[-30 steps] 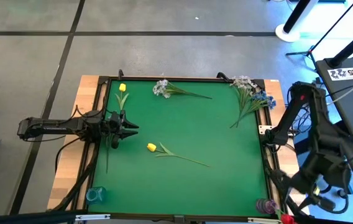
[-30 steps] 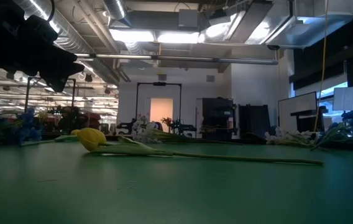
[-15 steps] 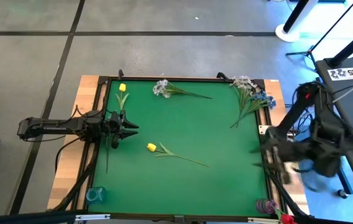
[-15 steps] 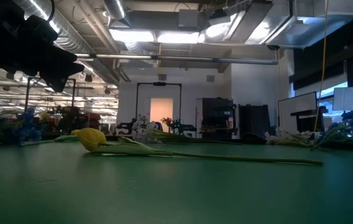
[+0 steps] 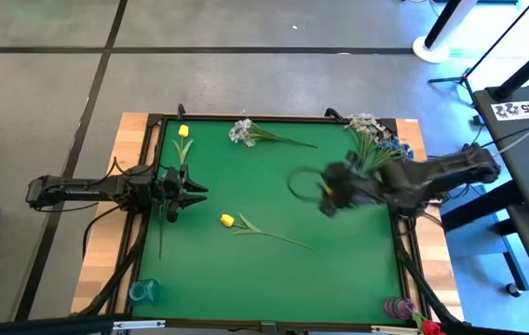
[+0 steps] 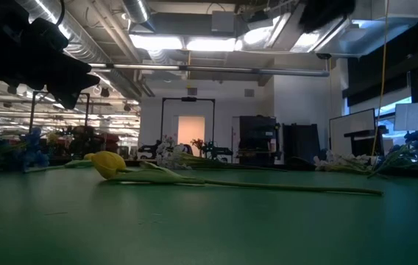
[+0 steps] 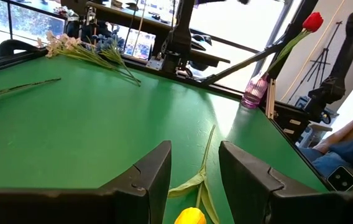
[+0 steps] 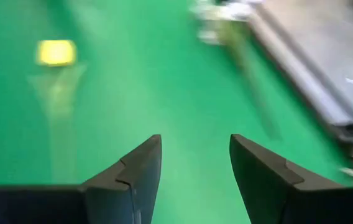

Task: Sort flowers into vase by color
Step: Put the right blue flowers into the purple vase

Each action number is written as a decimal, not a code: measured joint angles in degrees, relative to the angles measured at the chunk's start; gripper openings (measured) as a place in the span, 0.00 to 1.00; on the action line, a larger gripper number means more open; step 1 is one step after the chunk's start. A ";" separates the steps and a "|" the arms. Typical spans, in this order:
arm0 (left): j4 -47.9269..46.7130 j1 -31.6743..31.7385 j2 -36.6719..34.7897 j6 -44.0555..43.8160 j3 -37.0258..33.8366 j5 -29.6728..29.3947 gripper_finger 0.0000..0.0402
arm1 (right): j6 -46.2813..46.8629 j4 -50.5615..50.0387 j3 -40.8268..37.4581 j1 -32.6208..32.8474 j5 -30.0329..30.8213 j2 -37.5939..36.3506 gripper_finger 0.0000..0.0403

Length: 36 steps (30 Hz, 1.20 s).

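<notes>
Presently the right gripper (image 5: pixel 325 194) hangs empty, fingers apart, over the green mat (image 5: pixel 339 251), near the white-and-blue bunch, while the left gripper (image 5: pixel 193 189) waits agape at the mat's edge.

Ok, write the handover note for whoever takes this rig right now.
Left gripper: open, empty, at the mat's left edge.
Right gripper: open, empty, above the mat's right half.
Done: red tulip stands in the pink vase at a right-side corner.
Left: two yellow tulips, one mid-mat, one by the left edge; white spray; white-and-blue bunch. All lie on the mat.
Blue vase, at a left-side corner, looks empty.
</notes>
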 joint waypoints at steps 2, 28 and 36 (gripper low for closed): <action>0.00 0.02 0.02 0.00 0.00 0.00 0.33 | -3.09 1.94 -0.58 -4.70 0.67 2.39 0.47; 0.00 0.02 0.01 0.00 0.02 -0.02 0.33 | -11.74 31.91 -22.15 -38.84 -9.78 14.97 0.47; 0.00 0.02 0.00 0.00 0.00 -0.02 0.33 | 3.54 21.31 -25.13 -52.77 1.62 14.92 0.47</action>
